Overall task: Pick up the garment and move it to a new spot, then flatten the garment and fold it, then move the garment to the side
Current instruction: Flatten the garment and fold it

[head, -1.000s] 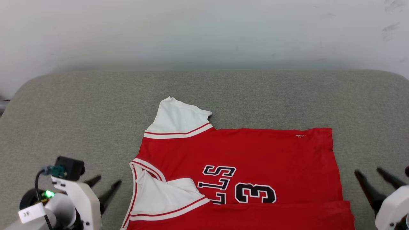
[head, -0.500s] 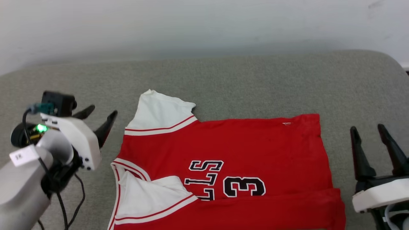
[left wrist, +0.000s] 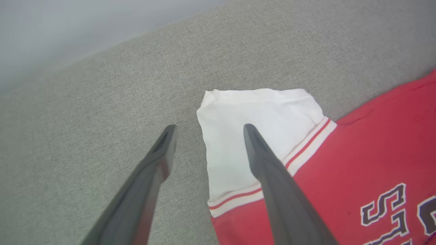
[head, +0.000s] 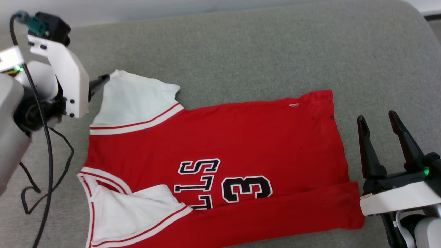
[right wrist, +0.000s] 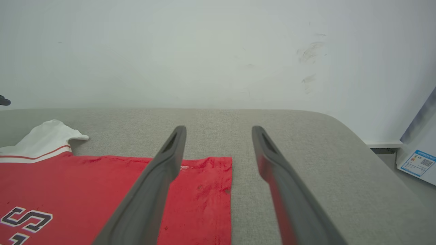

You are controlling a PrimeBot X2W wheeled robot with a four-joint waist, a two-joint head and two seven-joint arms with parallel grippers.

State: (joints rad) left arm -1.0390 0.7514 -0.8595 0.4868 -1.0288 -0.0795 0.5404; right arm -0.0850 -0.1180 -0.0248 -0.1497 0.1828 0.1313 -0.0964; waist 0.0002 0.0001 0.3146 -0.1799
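Over garment (head: pixel 241 137) sleeve (left wrist: pixel 262 112) | left gripper (left wrist: pixel 207 127) spread, not touching | right gripper (head: pixel 376 116) spread beside hem (head: pixel 336 137)

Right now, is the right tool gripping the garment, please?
No, the right tool stands open beside the garment, with no cloth inside it.

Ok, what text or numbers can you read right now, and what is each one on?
"LLS": black white-outlined letters, sideways on the red jersey; anything before them is hidden under a fold.
"3": beside those letters, same jersey.
Small white mark near the jersey's hem: too small to read.
Blue-and-white sticker, right wrist view: too small to read.
White tag on the left arm: cut off, unreadable.
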